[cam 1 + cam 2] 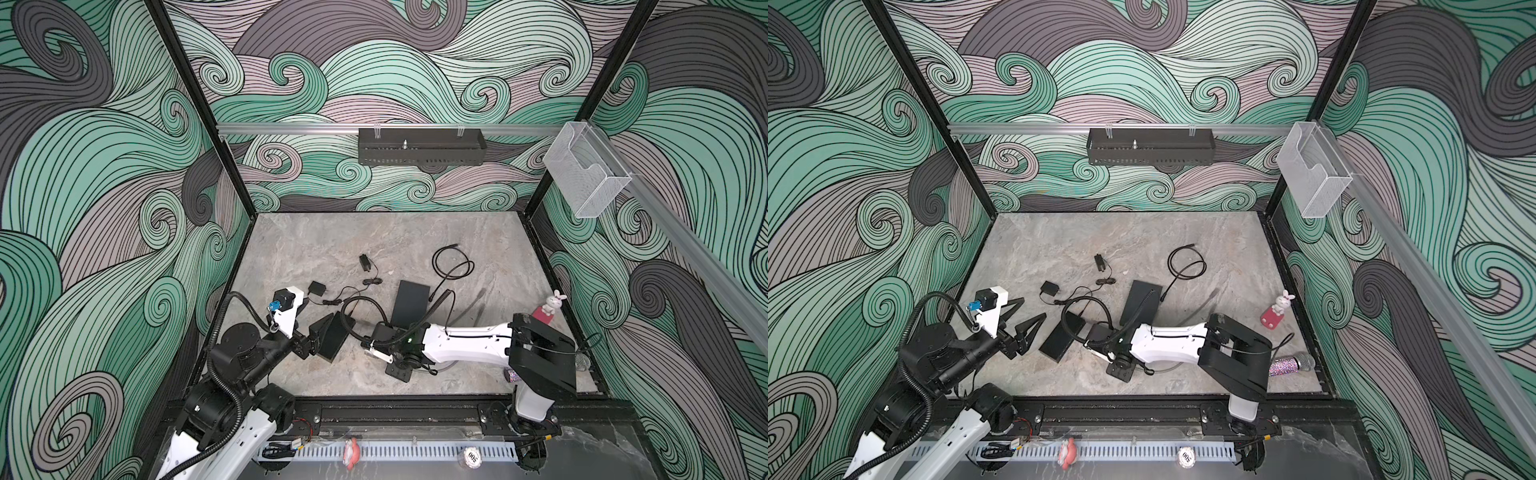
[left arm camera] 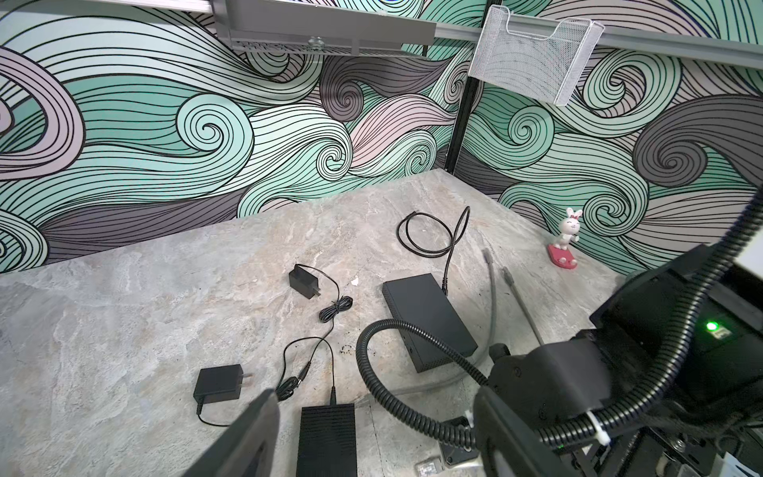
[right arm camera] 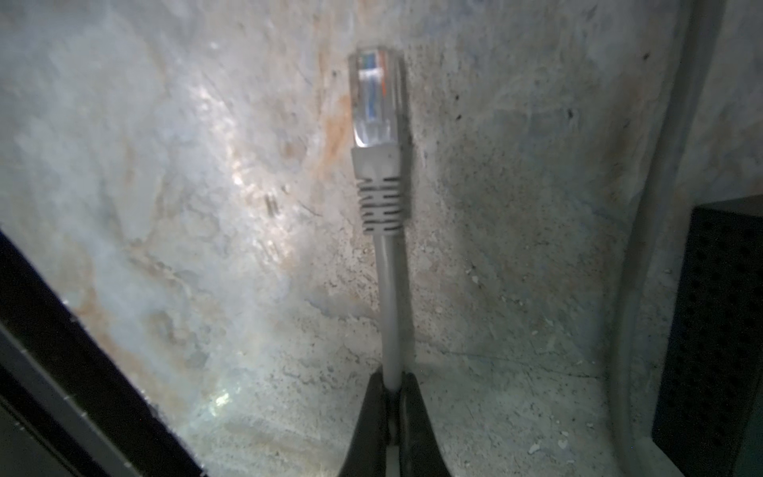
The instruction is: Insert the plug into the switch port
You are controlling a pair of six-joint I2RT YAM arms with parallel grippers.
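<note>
Right pincer (image 3: pixel 392 386), item one: you see it clamped on grey cable (image 3: pixel 390 297); plug (image 3: pixel 377 103) ahead of it over worktop (image 3: pixel 165 206), beside perforated black switch (image 3: pixel 710 330), unplugged. Left pincer (image 1: pixel 1032 308): jaws wide, nothing held.

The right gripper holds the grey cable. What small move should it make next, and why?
Likely lift the plug a little and swing it toward the black box beside it. The right gripper is shut on the grey cable behind the plug, which lies low at the table and does not face the box; no port shows yet.
</note>
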